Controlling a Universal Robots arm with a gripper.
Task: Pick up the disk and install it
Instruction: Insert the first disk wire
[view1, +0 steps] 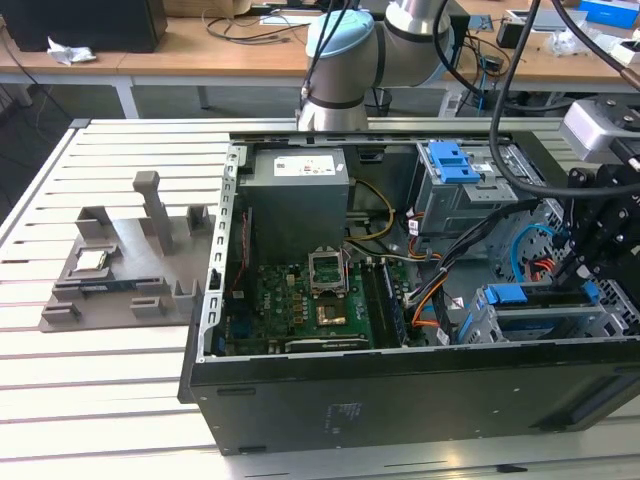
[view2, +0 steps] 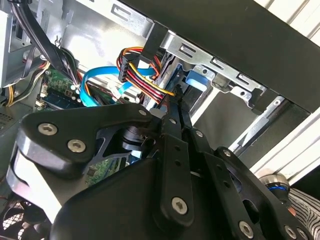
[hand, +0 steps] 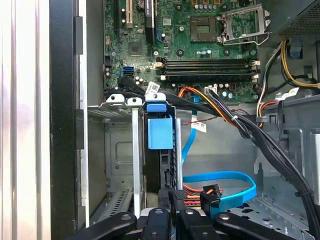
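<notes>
- A green motherboard (hand: 200, 45) is seen inside the open computer case (hand: 62, 125).
- A blue-tabbed disk (hand: 160, 132) is seated upright in the metal drive cage (hand: 122, 150).
- A blue ribbon cable (hand: 225, 182) is looped beside it.

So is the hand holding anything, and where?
Cannot tell. The hand is at the end of the disk in the drive cage; any grip is hidden.

Even indoor light, soft shadows — close parts fairly sharp

In the exterior view the slatted table (view1: 110, 400) is bright and slightly washed out, while the computer case (view1: 400, 400) wall stays dark. In both wrist views the gripper (view2: 172, 107) linkage looms black and fairly sharp — pale glare streaks the case's outer edge.
</notes>
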